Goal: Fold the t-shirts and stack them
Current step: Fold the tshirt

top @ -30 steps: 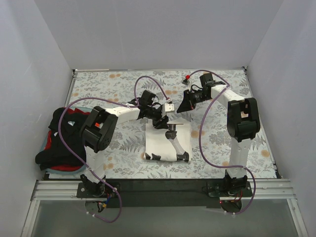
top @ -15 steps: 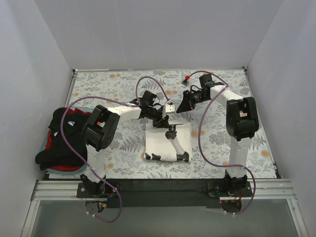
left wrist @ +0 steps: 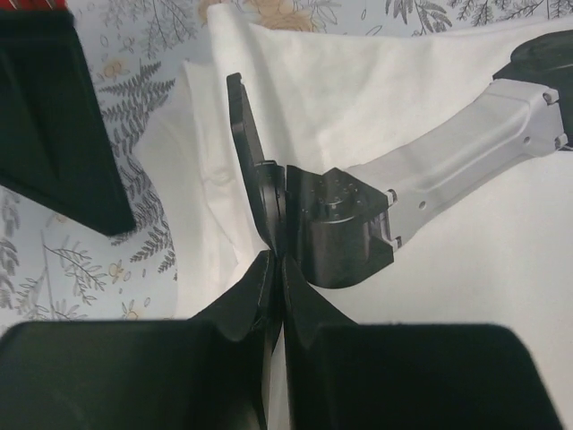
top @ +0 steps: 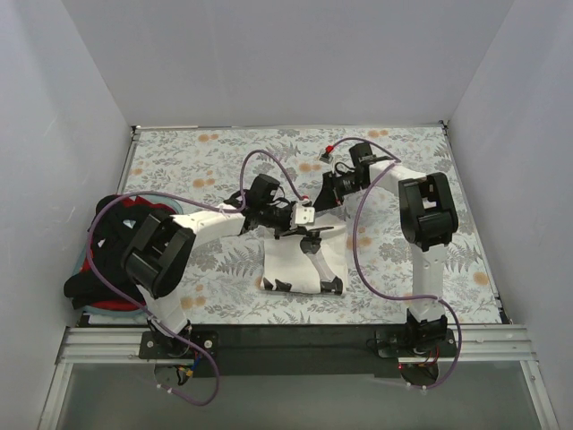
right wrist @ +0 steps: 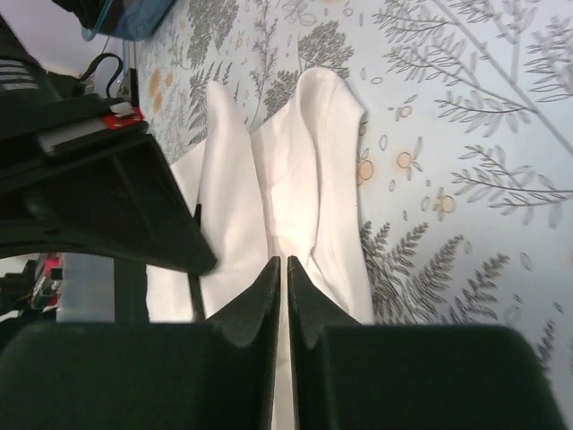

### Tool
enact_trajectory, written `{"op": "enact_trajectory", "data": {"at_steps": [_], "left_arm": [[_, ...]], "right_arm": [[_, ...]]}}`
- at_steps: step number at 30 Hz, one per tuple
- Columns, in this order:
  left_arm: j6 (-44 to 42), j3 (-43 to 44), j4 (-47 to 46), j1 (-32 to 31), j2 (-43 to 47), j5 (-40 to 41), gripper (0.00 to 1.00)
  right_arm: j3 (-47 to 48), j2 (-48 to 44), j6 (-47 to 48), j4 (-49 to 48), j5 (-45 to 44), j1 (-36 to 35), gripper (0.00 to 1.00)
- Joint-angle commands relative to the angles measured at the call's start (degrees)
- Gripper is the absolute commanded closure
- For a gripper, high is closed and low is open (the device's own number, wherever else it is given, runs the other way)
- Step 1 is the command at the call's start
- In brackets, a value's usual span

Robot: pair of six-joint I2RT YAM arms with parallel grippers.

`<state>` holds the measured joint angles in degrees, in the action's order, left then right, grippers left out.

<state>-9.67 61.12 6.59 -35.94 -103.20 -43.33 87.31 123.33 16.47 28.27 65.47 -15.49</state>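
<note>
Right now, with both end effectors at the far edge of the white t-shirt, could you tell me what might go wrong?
1. The left end effector and right end effector look shut very near each other on the white t-shirt at its far edge; they may collide while folding.
2. The shirt is bunched into ridges there, so the fold may come out creased or uneven.
</note>
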Motion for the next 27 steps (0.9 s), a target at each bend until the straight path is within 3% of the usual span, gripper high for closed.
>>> {"op": "enact_trajectory", "data": {"at_steps": [1, 8, 27], "left_arm": [[-4.2, -2.6, -5.0, -0.9, 4.9, 1.5, 1.0], [-5.1, -4.0, -6.3, -1.3, 6.5, 2.2, 1.0], [-6.5, -9.1, -26.4, -1.3, 8.6, 7.5, 1.0]], "right_arm": [[-1.1, 1.6, -0.4, -1.5, 3.7, -2.4, 0.89], [-1.2, 6.1, -0.1, -1.5, 5.6, -5.1, 0.89], [-5.7, 10.5, 2.7, -0.6, 7.8, -5.8, 0.89]]}}
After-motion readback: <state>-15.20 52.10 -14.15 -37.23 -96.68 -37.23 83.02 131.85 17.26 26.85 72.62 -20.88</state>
